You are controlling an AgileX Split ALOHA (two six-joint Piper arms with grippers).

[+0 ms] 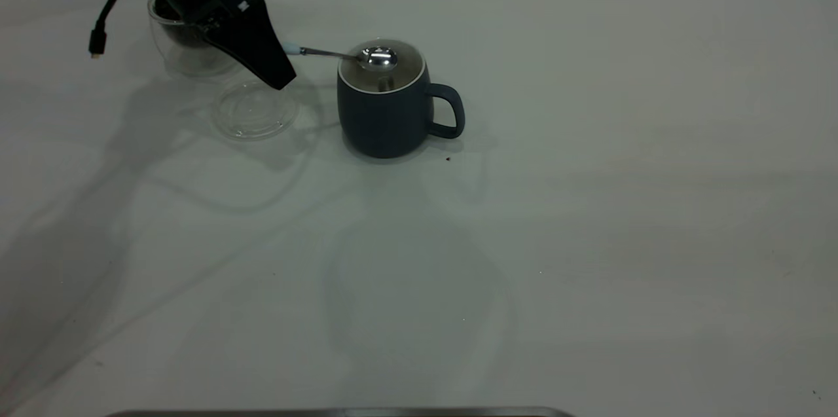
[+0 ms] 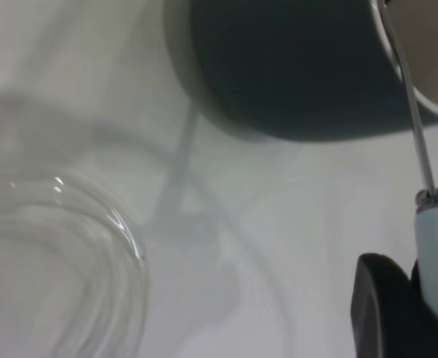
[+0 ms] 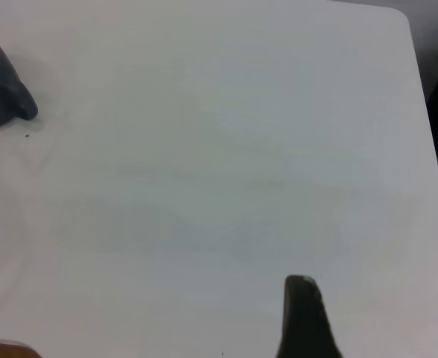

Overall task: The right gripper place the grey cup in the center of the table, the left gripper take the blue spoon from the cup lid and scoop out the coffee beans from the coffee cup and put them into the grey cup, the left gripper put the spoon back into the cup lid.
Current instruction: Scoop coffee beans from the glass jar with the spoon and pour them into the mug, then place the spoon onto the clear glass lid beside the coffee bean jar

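Left gripper (image 1: 278, 70) clamps blue spoon (image 1: 340, 54) over grey cup (image 1: 386, 109); the spoon holds no beans to spill onto the table (image 1: 589, 207).

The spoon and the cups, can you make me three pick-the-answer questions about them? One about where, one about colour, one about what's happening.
1. Where is the bowl of the blue spoon?
A. Over the grey cup
B. On the cup lid
C. Flat on the table

2. What colour is the spoon's handle?
A. Red
B. Pale blue
C. Green

3. What is the left gripper doing?
A. Hanging open, holding nothing
B. Gripping the cup's handle
C. Clamped on the spoon's handle

Answers: 1 A, the shiny bowl sits above the cup's mouth. 2 B, the left wrist view shows the pale blue handle. 3 C, its fingers close around the handle.
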